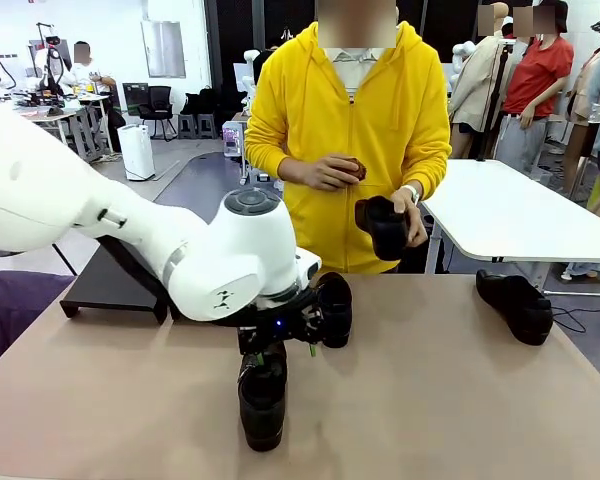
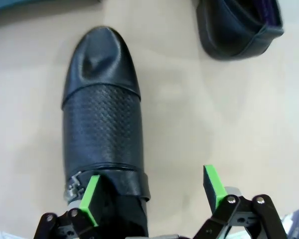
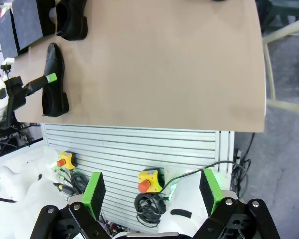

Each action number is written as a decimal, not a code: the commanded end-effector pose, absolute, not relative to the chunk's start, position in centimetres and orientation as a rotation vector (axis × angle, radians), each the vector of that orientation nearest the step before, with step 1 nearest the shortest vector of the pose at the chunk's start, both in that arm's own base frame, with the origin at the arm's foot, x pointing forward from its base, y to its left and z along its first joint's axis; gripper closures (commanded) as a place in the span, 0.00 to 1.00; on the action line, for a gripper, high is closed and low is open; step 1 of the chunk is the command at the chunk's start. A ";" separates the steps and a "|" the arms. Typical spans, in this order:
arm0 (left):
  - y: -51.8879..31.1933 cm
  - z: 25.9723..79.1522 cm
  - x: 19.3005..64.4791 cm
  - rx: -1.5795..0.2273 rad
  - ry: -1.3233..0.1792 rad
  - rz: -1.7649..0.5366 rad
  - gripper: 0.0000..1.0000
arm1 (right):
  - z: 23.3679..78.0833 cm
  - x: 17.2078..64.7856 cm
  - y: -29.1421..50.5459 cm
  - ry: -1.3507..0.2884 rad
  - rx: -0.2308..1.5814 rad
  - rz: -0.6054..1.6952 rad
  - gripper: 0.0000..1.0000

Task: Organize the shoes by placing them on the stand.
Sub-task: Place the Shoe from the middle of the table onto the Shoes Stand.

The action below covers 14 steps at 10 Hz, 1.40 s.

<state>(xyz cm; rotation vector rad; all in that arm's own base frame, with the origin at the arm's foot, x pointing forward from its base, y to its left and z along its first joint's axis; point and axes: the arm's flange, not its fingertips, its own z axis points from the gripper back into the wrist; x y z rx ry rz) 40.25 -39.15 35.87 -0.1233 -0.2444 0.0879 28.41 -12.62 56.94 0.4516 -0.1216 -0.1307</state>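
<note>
- Left arm [image 1: 70,215], white and closest to the front camera, reaches in from the robot's left and bends down over the middle of the table
- Table [image 1: 430,400]: a tan top that carries the stand and three of the shoes
- Person [image 1: 350,120] in a yellow hooded jacket stands at the far edge, facing the robot
- Stand [image 1: 110,285]: low, matte black and flat-topped, on the robot's left part of the table; the right wrist view shows two sections side by side
- Near shoe [image 1: 263,405]: glossy black, flat on the table directly under the left wrist; in the left wrist view its toe points away from the gripper
- Second shoe [image 1: 334,310]: on the table just beyond the near shoe and just beside the stand
- Third shoe [image 1: 517,306]: on the table at the robot's right, well apart from the others
- Fourth shoe [image 1: 383,228]: off the table, held in the person's hand [image 1: 416,222]
- Left gripper [image 2: 152,191]: fingers wide apart; one of the green pads [image 2: 91,196] sits over the middle of the near shoe, while the other stands clear above bare table
- Right gripper [image 3: 152,191]: fingers wide apart with nothing between them, hanging outside the table's near edge above the robot's base
- Emergency-stop buttons [image 3: 149,181]: yellow boxes with red caps, below the table edge
</note>
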 end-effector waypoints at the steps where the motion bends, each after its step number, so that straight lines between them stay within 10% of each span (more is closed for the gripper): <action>1: -39.9 35.9 40.8 -0.079 -0.176 0.083 0.00 | 56.9 28.4 -12.7 -0.131 0.471 -0.108 0.00; 14: -39.4 34.9 38.8 -0.021 -0.055 0.048 0.00 | 56.9 28.4 -12.7 -0.131 0.471 -0.108 0.00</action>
